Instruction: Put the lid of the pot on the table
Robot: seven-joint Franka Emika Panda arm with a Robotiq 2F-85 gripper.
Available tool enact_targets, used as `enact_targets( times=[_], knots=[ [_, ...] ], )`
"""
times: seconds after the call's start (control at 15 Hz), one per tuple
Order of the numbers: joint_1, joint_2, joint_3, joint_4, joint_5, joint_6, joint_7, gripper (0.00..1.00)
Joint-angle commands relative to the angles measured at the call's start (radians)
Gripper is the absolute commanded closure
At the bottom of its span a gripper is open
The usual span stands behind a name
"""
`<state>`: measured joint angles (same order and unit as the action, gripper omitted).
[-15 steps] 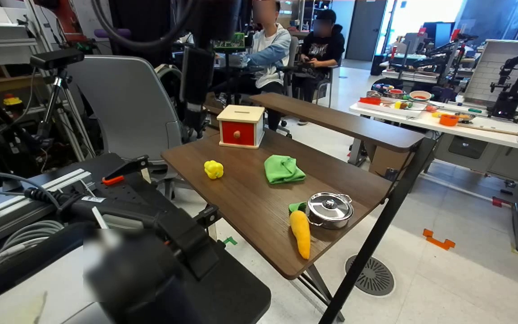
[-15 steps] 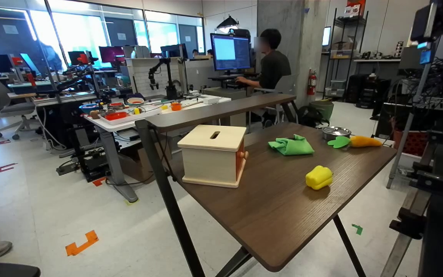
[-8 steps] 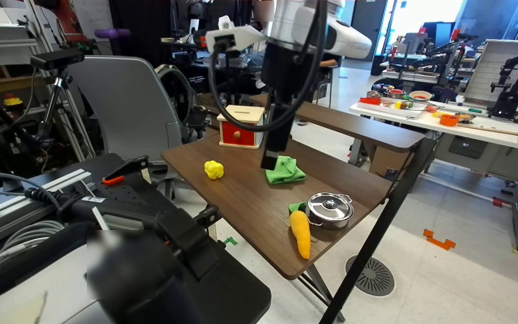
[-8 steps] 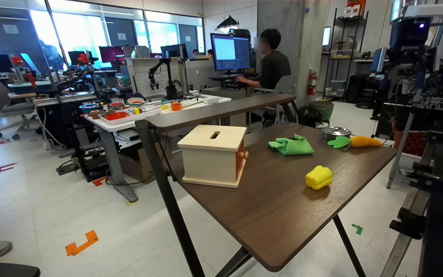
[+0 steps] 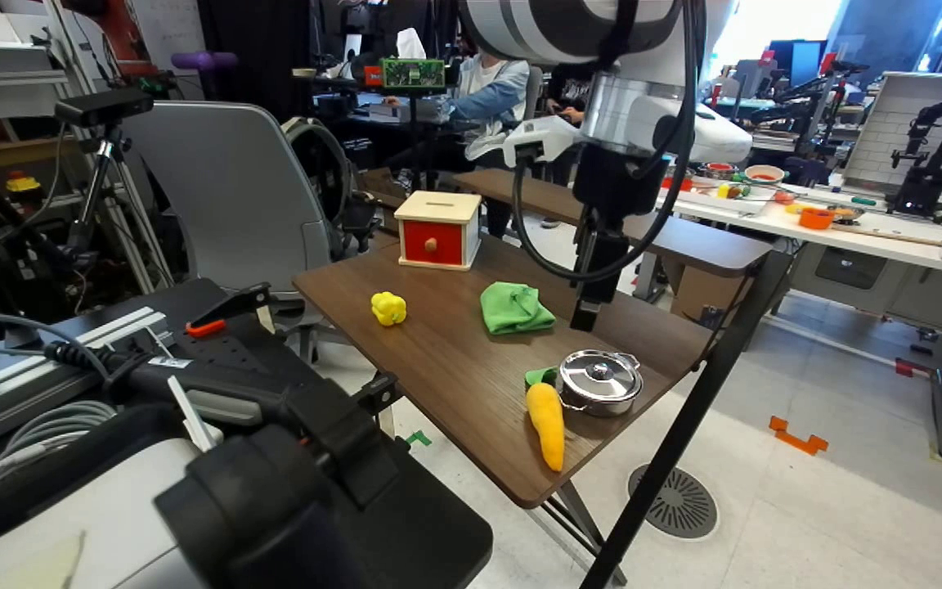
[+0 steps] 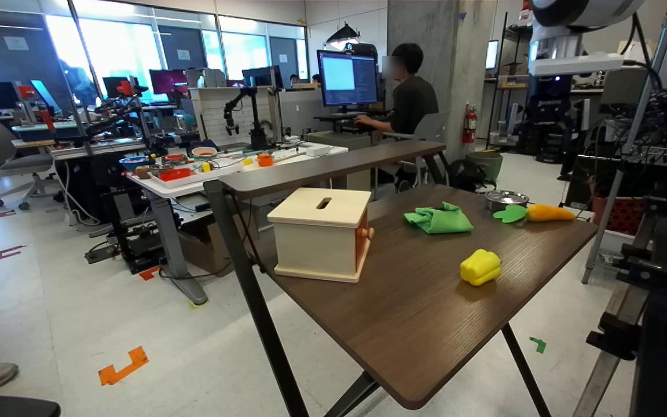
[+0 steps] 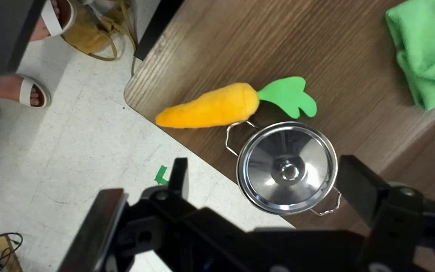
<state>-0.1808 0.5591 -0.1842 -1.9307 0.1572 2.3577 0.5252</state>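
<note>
Presently hovering with black two-fingered claw [image 7: 264, 160] spread wide, framing the round silvery knobbed metal lid [image 7: 287, 168] just right of wrist-view centre.

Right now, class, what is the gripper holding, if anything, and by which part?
Nothing is held: the gripper is open, and the lid sits on the pot.

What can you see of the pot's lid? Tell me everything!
The lid is round, shiny, silver and metal-looking, with a small central knob. Bright reflections shine on it. It looks level, sitting on the pot and covering its top, near an edge of the table. Only the pot touches it; the open end effector does not.
</note>
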Motion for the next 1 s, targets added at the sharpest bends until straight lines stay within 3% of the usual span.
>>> enact_targets(
  times=[0.0, 0.47, 0.87, 0.93],
  knots=[
    [0.041, 0.143, -0.025, 0.150, 0.009, 0.022, 0.073, 0.00],
    [0.062, 0.280, -0.031, 0.263, 0.014, 0.089, 0.154, 0.00],
    [0.062, 0.326, -0.032, 0.270, 0.019, 0.151, 0.170, 0.00],
    [0.062, 0.330, -0.030, 0.268, 0.020, 0.164, 0.168, 0.10]
  ],
)
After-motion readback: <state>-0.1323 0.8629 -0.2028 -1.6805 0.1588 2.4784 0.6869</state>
